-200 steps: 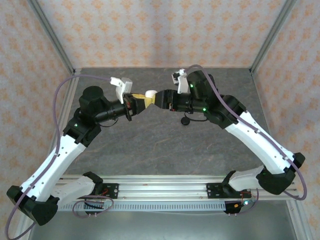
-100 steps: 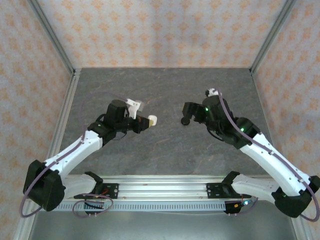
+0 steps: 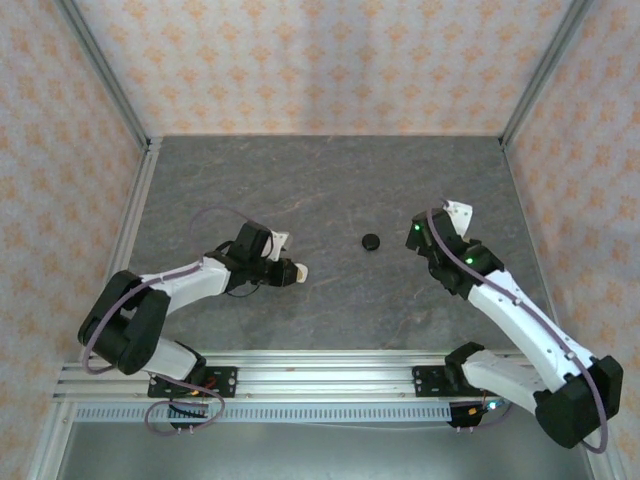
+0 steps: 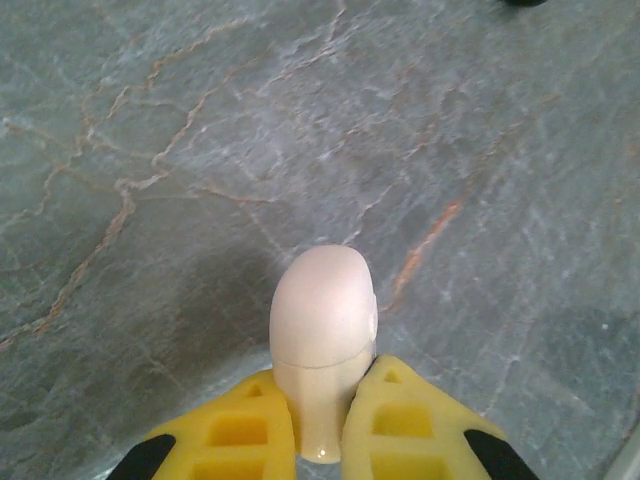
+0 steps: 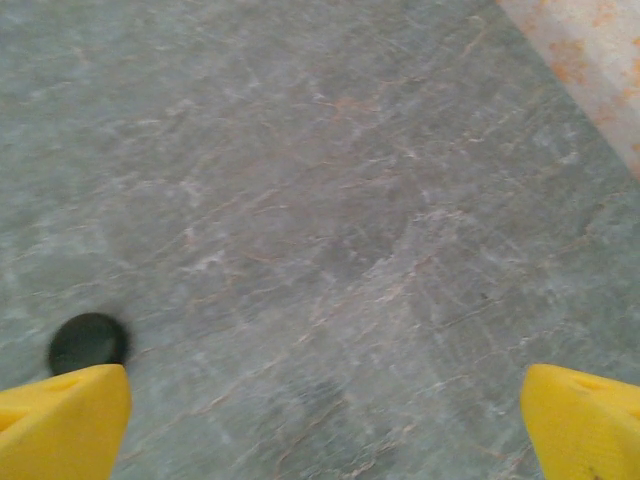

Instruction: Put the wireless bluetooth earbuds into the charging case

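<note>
My left pincer (image 4: 322, 385) is clamped on the white charging case (image 4: 322, 320). Its lid is shut along the seam, so whatever is inside is hidden. My right pincer (image 5: 320, 400) stands wide open over the grey worktop (image 5: 330, 180), gripping nothing, and a small black round object (image 5: 88, 342) lies just beside one fingertip. From above, that object lies between my two arms, well apart from the case. I cannot tell whether the case touches the worktop.

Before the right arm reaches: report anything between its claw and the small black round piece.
Nothing visible. Only bare grey marbled tabletop lies between the open right claw and the small black round piece.
</note>
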